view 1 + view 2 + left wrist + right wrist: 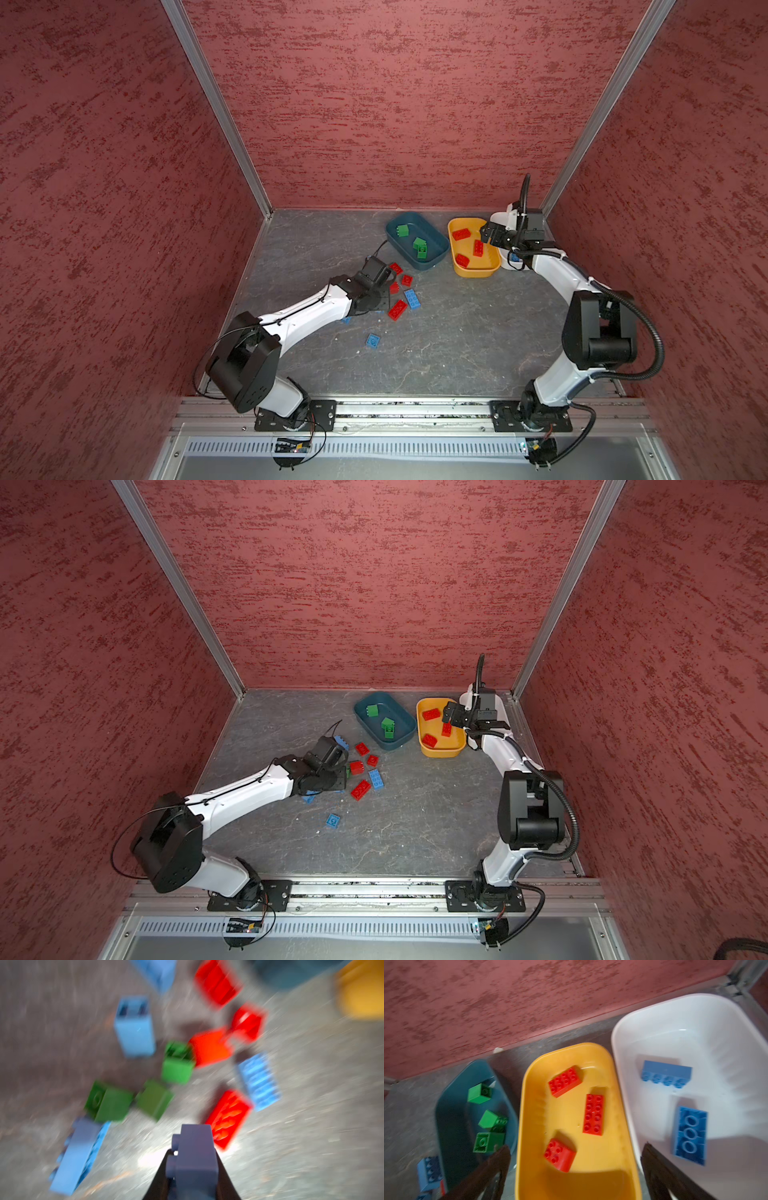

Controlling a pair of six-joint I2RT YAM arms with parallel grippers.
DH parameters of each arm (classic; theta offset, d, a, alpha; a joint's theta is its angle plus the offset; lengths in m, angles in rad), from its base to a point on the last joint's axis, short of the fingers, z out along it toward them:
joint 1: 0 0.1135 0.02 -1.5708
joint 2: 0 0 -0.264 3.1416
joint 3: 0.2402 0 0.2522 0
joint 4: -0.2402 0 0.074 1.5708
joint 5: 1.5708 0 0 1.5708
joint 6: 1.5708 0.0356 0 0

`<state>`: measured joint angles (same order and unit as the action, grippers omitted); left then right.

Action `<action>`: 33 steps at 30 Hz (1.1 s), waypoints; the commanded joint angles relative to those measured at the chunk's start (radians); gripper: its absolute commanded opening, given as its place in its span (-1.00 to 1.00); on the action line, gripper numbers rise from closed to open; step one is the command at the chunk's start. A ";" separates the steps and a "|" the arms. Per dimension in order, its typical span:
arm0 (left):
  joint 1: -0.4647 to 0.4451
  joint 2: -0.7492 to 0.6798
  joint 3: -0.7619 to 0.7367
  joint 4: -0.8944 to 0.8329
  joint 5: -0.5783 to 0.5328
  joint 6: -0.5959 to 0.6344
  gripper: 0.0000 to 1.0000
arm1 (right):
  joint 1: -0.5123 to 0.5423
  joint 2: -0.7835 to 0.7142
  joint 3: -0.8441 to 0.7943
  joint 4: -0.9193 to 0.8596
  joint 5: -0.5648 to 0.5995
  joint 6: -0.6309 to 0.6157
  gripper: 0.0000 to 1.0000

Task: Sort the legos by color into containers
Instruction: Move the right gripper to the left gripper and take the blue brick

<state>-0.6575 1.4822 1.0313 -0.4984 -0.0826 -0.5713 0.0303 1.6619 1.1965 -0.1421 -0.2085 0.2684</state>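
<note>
**Left to right.** At left, the left pincer [193, 1169] is closed on a blue brick [195, 1142] whose studs point sideways; this wrist view is blurred. Around it we see the loose bricks [397, 309] on the desk [457, 340]. They are red, blue and green, and some lie on their sides. A blue square [372, 340] lies apart from them, nearer the arm bases.

Toward the back wall, three tubs stand in a row. The teal tub [452, 1118] holds three green bricks [479, 1094]. Just beside it, the yellow tub [478, 271] holds three red bricks [593, 1114]. The right pincer [487, 236] hangs over the yellow tub's right edge, its jaws wide apart with nothing between them. At far right, the white tub [695, 1032] holds two blue oblongs [666, 1072]; that arm largely hides it in both top views.
</note>
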 commanded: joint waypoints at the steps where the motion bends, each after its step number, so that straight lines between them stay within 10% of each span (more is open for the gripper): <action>1: 0.021 0.018 0.068 0.206 0.067 -0.051 -1.00 | 0.058 -0.057 -0.059 0.131 -0.123 0.042 0.98; 16: 0.038 0.223 0.309 0.423 0.263 -0.188 -1.00 | 0.344 -0.069 -0.244 0.438 -0.299 -0.043 0.95; 33: 0.080 0.203 0.270 0.406 0.189 -0.207 -1.00 | 0.412 -0.064 -0.321 0.635 -0.359 -0.108 0.60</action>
<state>-0.5838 1.6943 1.3170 -0.1230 0.1390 -0.7784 0.3969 1.6676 0.9104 0.4248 -0.4980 0.2180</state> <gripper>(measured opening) 0.254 0.800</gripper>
